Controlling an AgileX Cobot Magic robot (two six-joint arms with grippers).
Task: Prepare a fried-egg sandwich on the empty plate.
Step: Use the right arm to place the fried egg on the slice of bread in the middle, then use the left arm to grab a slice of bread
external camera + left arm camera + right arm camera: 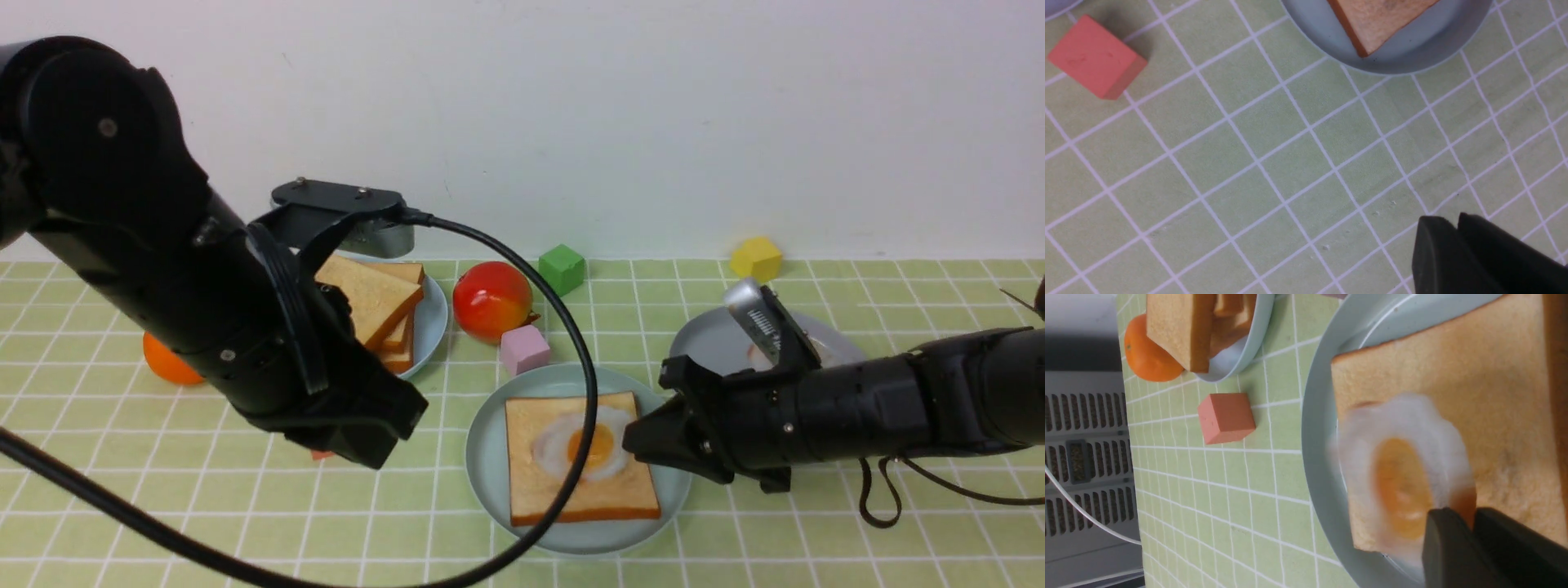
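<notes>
The pale mint-green plate (488, 457) sits mid-table with one golden toast slice (543, 494) on it. A white, orange-yolked fried egg (563, 445) lies on that toast. My right gripper (630, 441) reaches in from the right, and in the right wrist view (1472, 516) it is slightly open at the egg's (1404, 465) near edge over the toast (1474, 384). My left gripper (380, 457) is shut and empty, above the mat left of the plate; it also shows in the left wrist view (1455, 220). The plate rim (1412, 57) and a toast corner (1376, 20) show there.
A stack of toast slices (375, 302) sits on a blue plate (433, 322) at back left, with an orange (167, 363) beside it. A red fruit (490, 298), pink cube (524, 349), green cube (562, 269) and yellow cube (756, 259) stand behind. A grey plate (706, 343) lies behind my right arm. A red block (1094, 57) lies under my left arm.
</notes>
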